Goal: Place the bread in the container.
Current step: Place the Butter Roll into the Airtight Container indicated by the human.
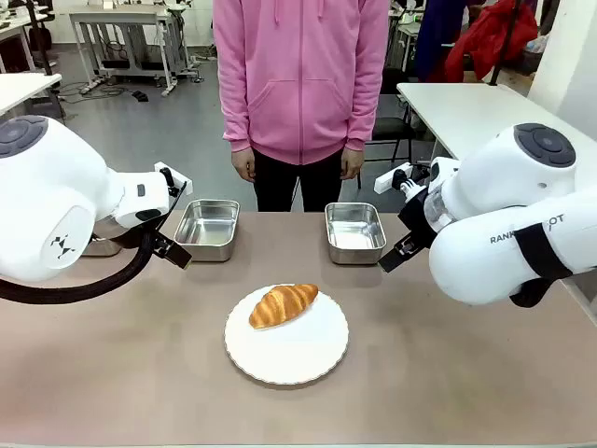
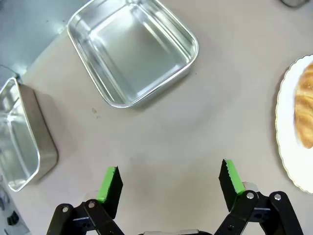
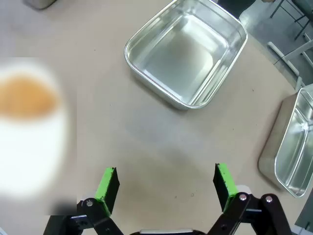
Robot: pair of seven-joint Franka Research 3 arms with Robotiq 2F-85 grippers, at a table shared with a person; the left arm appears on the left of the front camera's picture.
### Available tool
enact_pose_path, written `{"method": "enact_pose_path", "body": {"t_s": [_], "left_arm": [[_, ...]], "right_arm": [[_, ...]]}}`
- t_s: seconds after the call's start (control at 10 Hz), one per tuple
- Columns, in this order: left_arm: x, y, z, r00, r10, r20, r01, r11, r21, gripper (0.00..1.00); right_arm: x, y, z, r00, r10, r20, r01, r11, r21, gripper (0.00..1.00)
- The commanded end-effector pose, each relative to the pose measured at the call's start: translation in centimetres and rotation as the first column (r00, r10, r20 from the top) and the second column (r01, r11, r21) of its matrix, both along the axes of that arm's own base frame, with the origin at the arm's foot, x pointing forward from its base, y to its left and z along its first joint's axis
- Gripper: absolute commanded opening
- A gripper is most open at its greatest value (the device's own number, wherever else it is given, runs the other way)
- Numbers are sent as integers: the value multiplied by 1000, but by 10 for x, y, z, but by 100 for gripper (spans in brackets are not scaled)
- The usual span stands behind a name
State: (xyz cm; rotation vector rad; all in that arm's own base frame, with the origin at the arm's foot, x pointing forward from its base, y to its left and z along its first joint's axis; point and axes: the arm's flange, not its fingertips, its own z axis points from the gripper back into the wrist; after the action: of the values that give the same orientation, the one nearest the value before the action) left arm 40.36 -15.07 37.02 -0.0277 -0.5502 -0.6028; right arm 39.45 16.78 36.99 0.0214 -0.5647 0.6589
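The bread (image 1: 283,304), a golden-brown croissant, lies on a round white plate (image 1: 289,359) in the middle of the table. Two shiny steel containers stand behind it, one at left (image 1: 207,229) and one at right (image 1: 354,232). My left gripper (image 1: 175,250) hovers beside the left container, and my right gripper (image 1: 392,261) beside the right one. In the left wrist view the left gripper (image 2: 171,180) is open over bare table, below a container (image 2: 132,51), with the bread (image 2: 305,105) at the right edge. In the right wrist view the right gripper (image 3: 165,182) is open below a container (image 3: 186,54).
A person in a pink hoodie (image 1: 300,75) stands at the far side, hands hanging down. Another steel tray (image 2: 19,137) sits at the far left, partly behind my left arm, and one more (image 3: 293,147) at the far right. Bare table lies in front of the plate.
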Motion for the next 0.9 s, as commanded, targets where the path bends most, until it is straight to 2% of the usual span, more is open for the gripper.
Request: {"method": "enact_pose_path", "body": {"t_s": [0.0,0.8], "left_arm": [[0,0,0,1000,0,0,0,1000,0,100],[0,0,0,1000,0,0,0,1000,0,100]], "right_arm": [[0,0,0,1000,0,1,0,1000,0,100],[0,0,0,1000,0,1,0,1000,0,100]]}}
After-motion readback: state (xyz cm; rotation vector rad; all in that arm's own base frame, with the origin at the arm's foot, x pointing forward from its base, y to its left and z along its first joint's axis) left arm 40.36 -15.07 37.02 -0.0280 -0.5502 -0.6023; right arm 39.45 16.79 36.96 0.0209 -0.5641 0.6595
